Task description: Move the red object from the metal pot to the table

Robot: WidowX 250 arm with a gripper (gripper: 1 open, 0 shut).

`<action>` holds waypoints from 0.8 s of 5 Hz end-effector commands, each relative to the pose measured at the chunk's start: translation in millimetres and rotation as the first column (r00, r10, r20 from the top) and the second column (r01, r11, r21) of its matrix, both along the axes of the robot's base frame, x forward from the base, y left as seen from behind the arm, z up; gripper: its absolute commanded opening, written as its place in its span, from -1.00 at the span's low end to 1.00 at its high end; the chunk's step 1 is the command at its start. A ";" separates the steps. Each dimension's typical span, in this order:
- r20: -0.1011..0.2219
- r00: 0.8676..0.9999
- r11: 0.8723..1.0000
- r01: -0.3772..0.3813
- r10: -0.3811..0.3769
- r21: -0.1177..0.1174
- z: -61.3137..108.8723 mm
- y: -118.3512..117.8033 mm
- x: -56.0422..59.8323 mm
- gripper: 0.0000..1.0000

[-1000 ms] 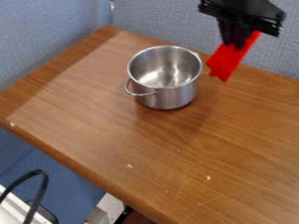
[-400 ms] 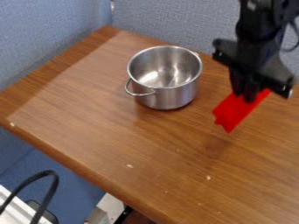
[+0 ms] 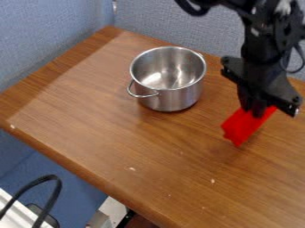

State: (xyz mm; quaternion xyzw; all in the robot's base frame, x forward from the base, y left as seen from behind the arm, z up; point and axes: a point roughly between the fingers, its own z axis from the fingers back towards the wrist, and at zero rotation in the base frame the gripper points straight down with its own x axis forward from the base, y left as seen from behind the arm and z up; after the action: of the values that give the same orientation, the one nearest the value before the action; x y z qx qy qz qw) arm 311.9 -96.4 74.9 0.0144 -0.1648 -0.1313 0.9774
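Beside the metal pot (image 3: 168,80), the red object (image 3: 243,126) is hanging tilted beneath the gripper (image 3: 256,109), whose fingers are clamping its upper end, its oblong form showing bright red.

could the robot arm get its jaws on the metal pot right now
Probably not as things stand: the jaws look shut on the red object, off to one side of the metal pot. Nothing seems to stand between them, but the arm would likely have to put the block down first.
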 end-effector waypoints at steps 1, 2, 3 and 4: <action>0.018 1.000 1.000 0.017 -0.017 -0.005 -5.2 -3.2 6.3 -1.00; 0.004 1.000 1.000 0.006 -0.006 -0.015 -12.4 -0.1 11.2 -1.00; 0.031 1.000 1.000 0.001 0.000 -0.018 -8.2 6.9 17.8 -1.00; 0.032 0.999 1.000 -0.009 0.010 -0.024 -12.9 11.4 26.7 -1.00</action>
State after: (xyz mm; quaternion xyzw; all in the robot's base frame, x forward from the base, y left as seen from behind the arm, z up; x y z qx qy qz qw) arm 330.7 -86.6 49.1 0.0075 -0.1600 -0.1293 0.9786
